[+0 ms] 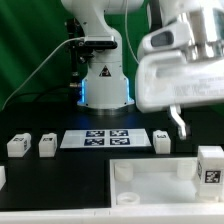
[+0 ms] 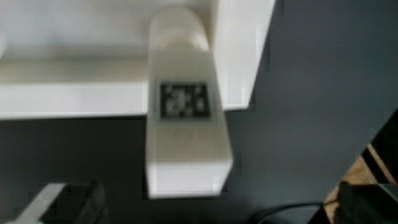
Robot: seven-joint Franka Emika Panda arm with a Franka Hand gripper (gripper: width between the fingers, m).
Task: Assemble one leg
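One leg (image 1: 210, 165), a stubby white post with a black-and-white tag, stands upright at the white panel's (image 1: 150, 180) corner on the exterior view's right. In the wrist view this leg (image 2: 185, 110) is a long white post with its tag facing the camera, reaching from the panel (image 2: 89, 60) toward the gripper (image 2: 214, 208). The gripper (image 1: 180, 125) hangs above and slightly left of the leg, blurred and not touching it. Its dark fingers (image 2: 63, 205) stand far apart at the frame's edge, with nothing between them.
Three more legs lie on the dark table, two at the exterior view's left (image 1: 17, 145) (image 1: 47, 145) and one beside the marker board (image 1: 162, 142). The marker board (image 1: 100, 138) lies in front of the robot base (image 1: 105, 85).
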